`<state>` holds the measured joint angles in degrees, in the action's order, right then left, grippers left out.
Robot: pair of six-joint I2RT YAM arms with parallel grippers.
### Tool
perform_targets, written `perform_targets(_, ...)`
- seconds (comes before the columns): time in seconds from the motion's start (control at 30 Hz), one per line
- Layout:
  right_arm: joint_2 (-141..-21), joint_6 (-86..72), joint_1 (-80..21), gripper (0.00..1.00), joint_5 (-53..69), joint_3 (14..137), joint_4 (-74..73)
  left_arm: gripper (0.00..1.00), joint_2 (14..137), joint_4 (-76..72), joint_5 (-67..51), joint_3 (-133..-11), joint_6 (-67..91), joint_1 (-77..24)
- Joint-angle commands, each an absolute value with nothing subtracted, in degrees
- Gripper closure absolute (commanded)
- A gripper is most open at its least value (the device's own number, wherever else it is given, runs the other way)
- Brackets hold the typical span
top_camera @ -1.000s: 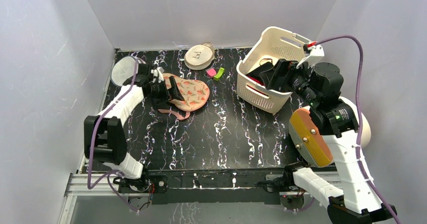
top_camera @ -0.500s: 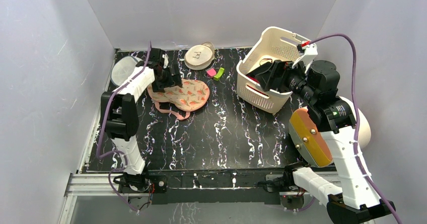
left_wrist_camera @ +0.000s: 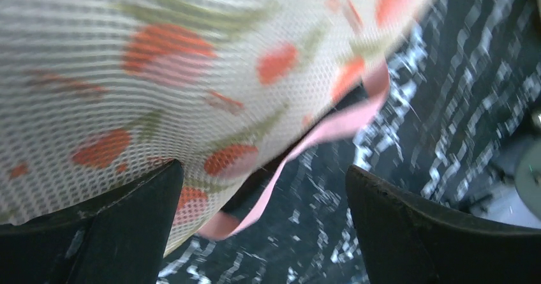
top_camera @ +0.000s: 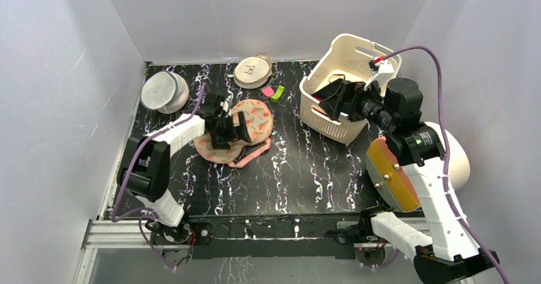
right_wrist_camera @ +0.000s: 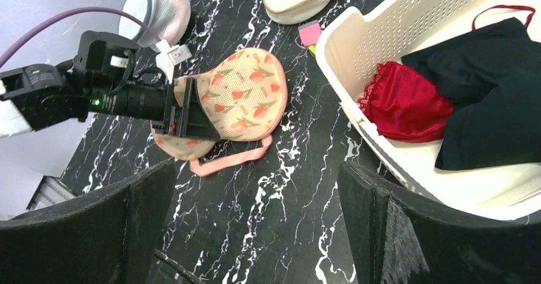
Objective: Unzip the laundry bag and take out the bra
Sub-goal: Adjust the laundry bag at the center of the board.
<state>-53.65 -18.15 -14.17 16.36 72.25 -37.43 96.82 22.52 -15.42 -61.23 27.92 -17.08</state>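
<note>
Black marbled desk (top_camera: 306,169) — one laundry bag (top_camera: 257,119), two round pouches (top_camera: 164,91), one basket (top_camera: 322,119). Two pincers, both spread wide: left pincer (top_camera: 235,129) at the laundry bag, right pincer (top_camera: 330,97) above the basket.

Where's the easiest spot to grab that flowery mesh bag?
Probably the pink loop curling out at the near edge of the laundry bag. It lies on the dark table and is thin enough to pinch. Come down from above, since the bag itself is low and wide.

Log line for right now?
left gripper: open, at peanut-shaped printed mesh laundry bag | right gripper: open, near white slotted basket | bra: unseen
</note>
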Motion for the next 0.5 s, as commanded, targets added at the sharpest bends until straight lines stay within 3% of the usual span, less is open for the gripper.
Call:
perform_targets(0.0,-53.91,-18.44,-13.93,0.02,18.6,72.09,-34.1,0.02,89.0,19.16,-22.77,-57.47,33.1,-23.33)
perform_targets(0.23,-54.17,-19.55,-13.97,0.02,19.85,71.25,-33.52,0.02,81.23,25.93,-19.39,-63.24,30.58,-23.77)
perform_targets(0.47,-58.47,-23.09,-18.5,0.02,26.78,69.31,-30.01,0.02,84.51,34.1,-9.81,-68.8,24.55,-23.55)
